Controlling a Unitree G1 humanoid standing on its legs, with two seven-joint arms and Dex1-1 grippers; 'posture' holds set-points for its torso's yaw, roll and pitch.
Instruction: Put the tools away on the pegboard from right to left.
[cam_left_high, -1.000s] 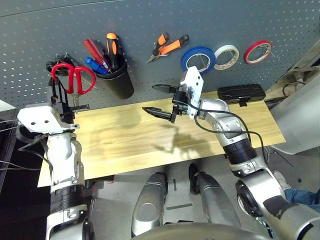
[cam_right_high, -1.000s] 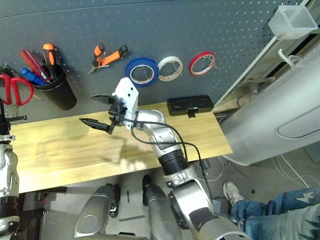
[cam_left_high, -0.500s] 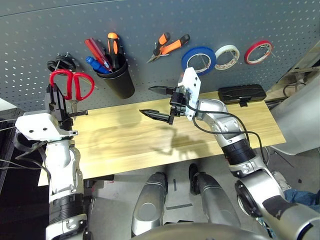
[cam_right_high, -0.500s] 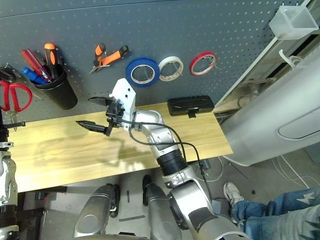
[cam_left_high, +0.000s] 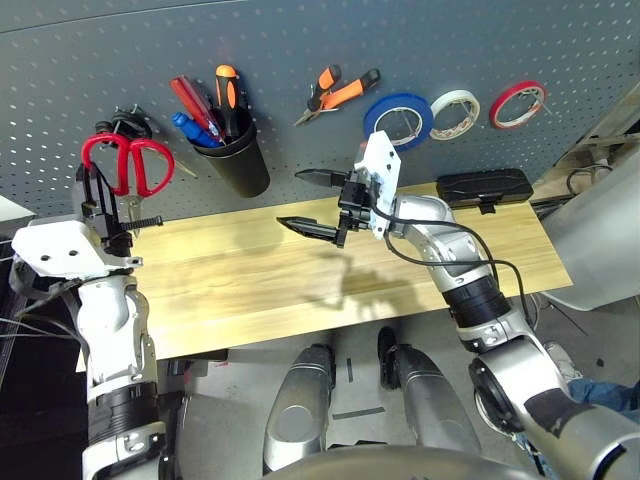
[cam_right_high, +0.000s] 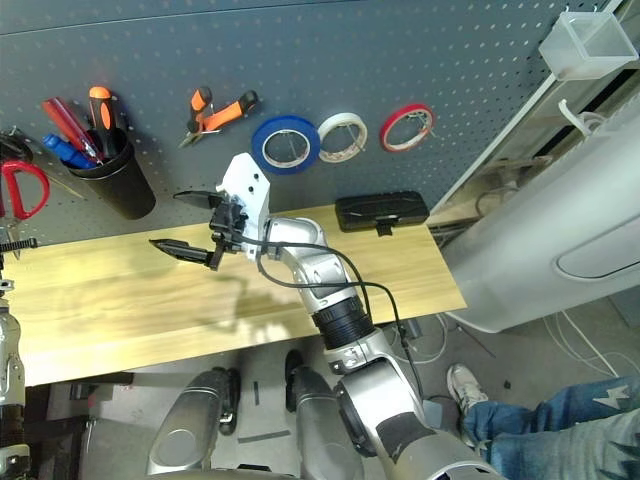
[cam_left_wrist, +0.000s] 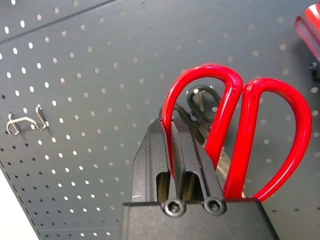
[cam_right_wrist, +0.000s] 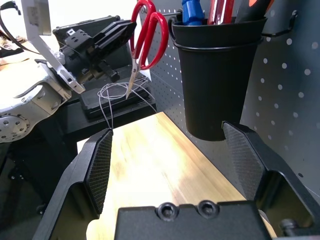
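The left gripper (cam_left_wrist: 182, 165) is clamped on one red handle loop of the scissors (cam_left_high: 125, 165), held against the far left of the pegboard (cam_left_high: 400, 40); advise slipping a loop over a free hook (cam_left_wrist: 25, 122) before letting go, while the right gripper (cam_left_high: 315, 205) hangs empty, fully spread, above the table (cam_left_high: 300, 290).

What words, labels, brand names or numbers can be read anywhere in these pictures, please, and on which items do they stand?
None: no legible text stands on anything.
The pegboard, black cup holder, red-handled scissors and tape rolls carry no visible print.
The black case on the table shows no mark that can be read at this size.
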